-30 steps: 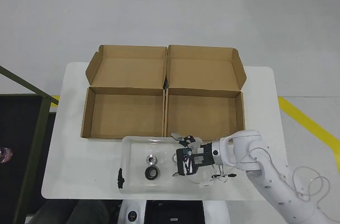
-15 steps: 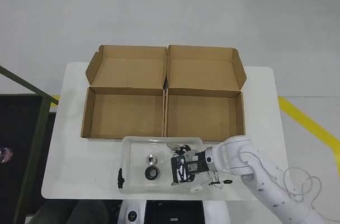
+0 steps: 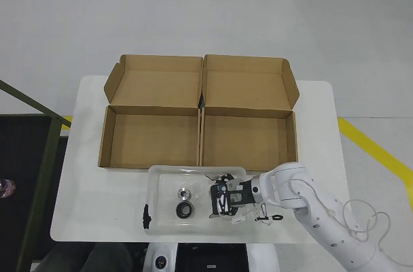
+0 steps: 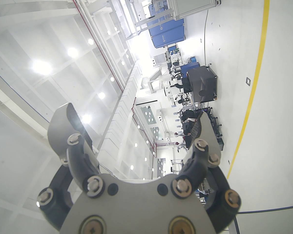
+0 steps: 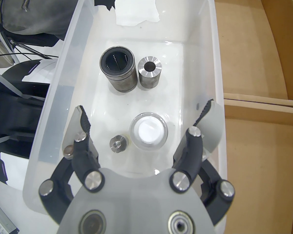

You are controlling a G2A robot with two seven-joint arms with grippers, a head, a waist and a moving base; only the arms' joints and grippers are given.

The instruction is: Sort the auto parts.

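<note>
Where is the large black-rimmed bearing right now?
Right wrist view: the bearing stands upright in the clear bin, right beside the smaller steel sleeve, farther from the open right gripper than the white-capped part.

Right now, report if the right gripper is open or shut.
Open: the right gripper hangs over the clear bin, fingers wide apart.

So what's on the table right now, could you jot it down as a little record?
Container: clear plastic bin at the table's near edge
Parts inside: linear bearing and steel bushing upright, side by side; clear round cap; small metal part beside it
Right gripper: open, above the cap and small part
Left gripper: open, pointed off into the room
Behind the bin: two open cardboard boxes
</note>
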